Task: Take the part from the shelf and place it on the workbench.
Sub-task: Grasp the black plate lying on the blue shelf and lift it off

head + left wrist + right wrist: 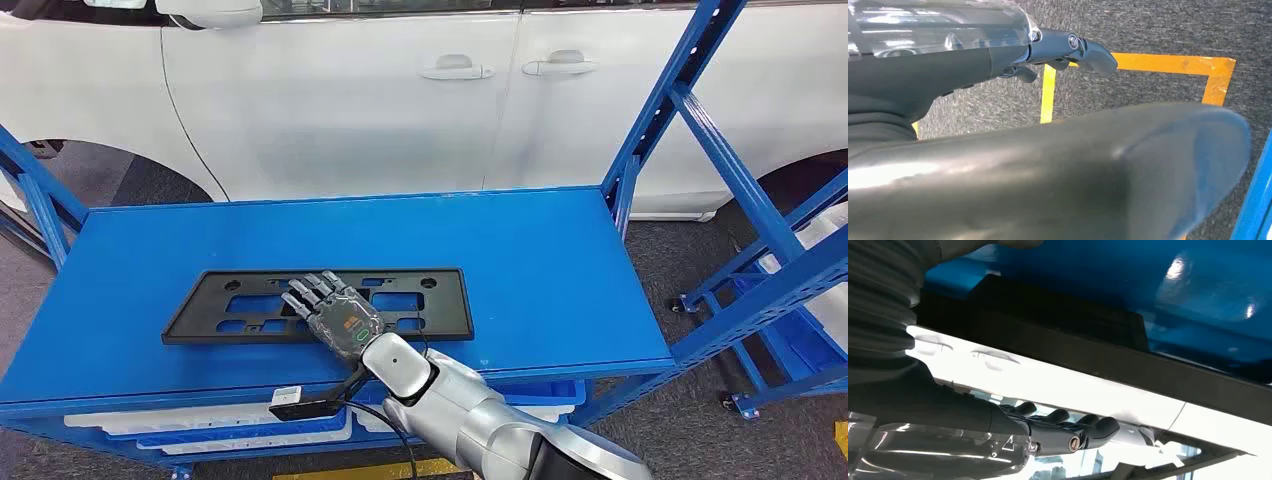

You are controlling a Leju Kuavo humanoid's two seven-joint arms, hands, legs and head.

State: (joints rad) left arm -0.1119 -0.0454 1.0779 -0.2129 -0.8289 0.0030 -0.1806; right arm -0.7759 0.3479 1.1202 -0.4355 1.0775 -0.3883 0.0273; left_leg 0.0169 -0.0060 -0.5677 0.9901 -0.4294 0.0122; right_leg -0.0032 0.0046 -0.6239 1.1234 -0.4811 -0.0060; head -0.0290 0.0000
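Hand position first: our right hand (338, 315) is palm down over the near middle of the black part (210, 315), fingers stretched and a little apart, held just above it and not closed around it, while our left hand (1083, 50) hangs over grey floor with yellow tape lines (1168, 63), its fingers extended and holding nothing. From the part outward, we see it lying flat on the blue shelf (560, 270), toward the front edge and left of centre. Beyond the part and the shelf's back edge stands a white car (380, 110).

No readable text, labels or numbers
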